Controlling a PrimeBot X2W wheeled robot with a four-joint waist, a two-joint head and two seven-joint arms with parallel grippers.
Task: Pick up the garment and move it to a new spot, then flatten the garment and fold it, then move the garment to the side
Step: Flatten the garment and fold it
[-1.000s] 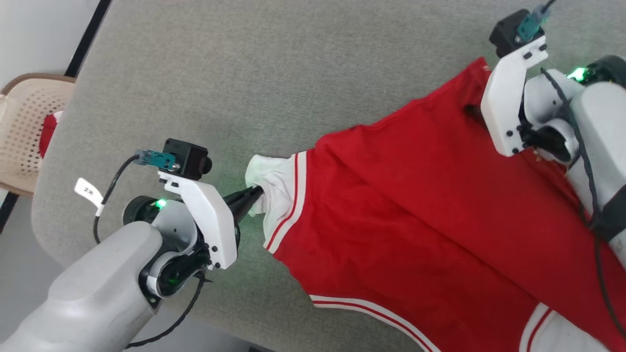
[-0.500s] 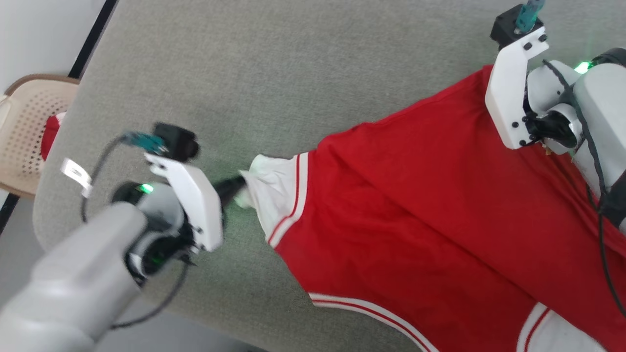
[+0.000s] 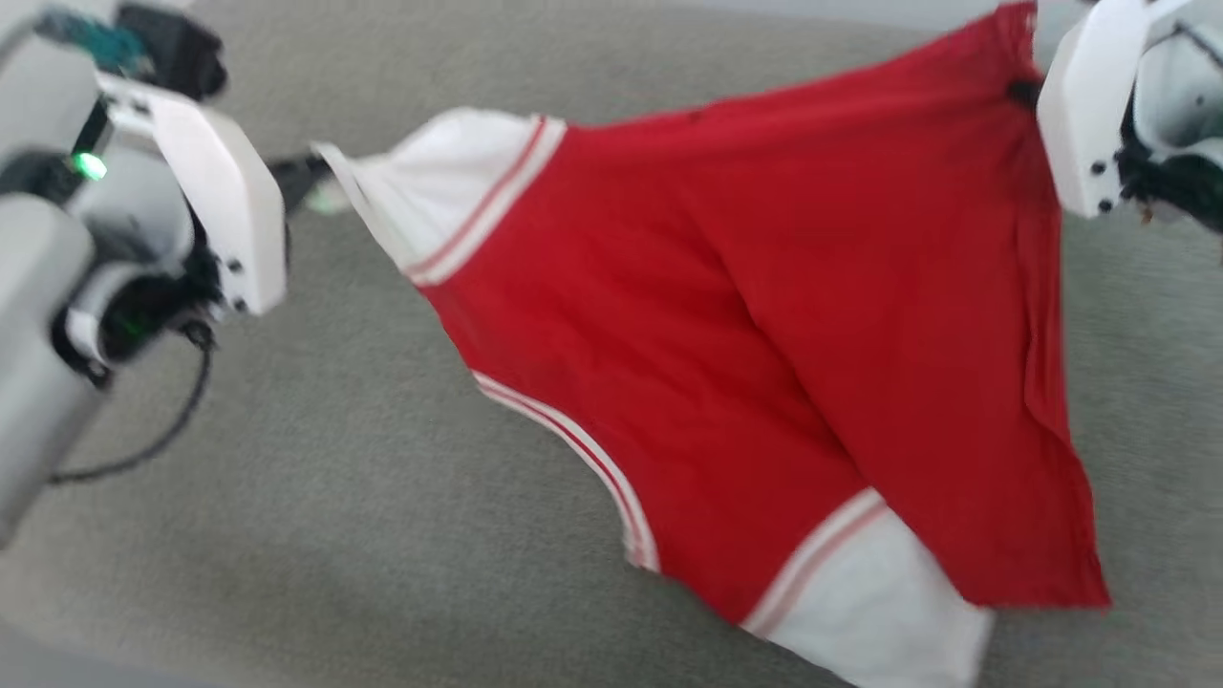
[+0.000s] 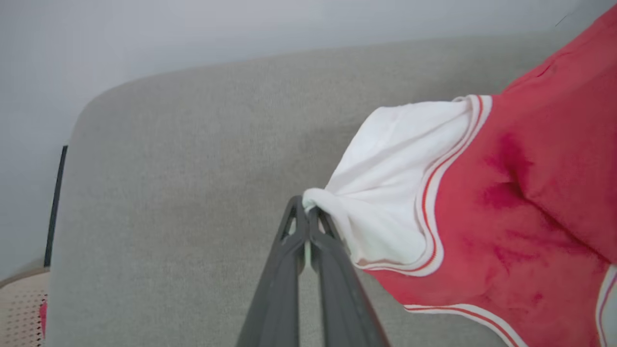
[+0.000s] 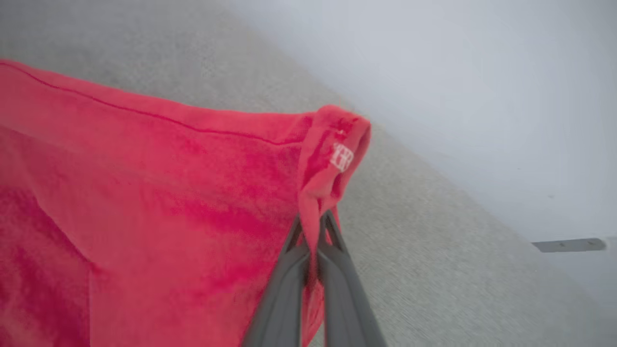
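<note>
- A beige perforated basket (image 4: pixel 19 308) beside the bench's (image 4: pixel 168 168) left edge holds a red item (image 4: pixel 43 315).
- The left gripper (image 4: pixel 306 212) is clamped on the garment's (image 3: pixel 745 315) white sleeve; the right gripper (image 5: pixel 315 226) pinches its red hem corner.
- A second ago the garment lay on the bench; now it hangs stretched between both grippers above the bench's middle.

My left wrist bears a white bracket plate (image 3: pixel 225 191) with small dark screws, a green lamp (image 3: pixel 91 165), a black camera block (image 3: pixel 177 62) with teal plug (image 3: pixel 81 27) and a looping black cable (image 3: pixel 177 420), my forearm shell (image 3: pixel 33 382) is pale grey, and my jaws' two long fingers (image 4: pixel 282 289) are dark grey.
</note>
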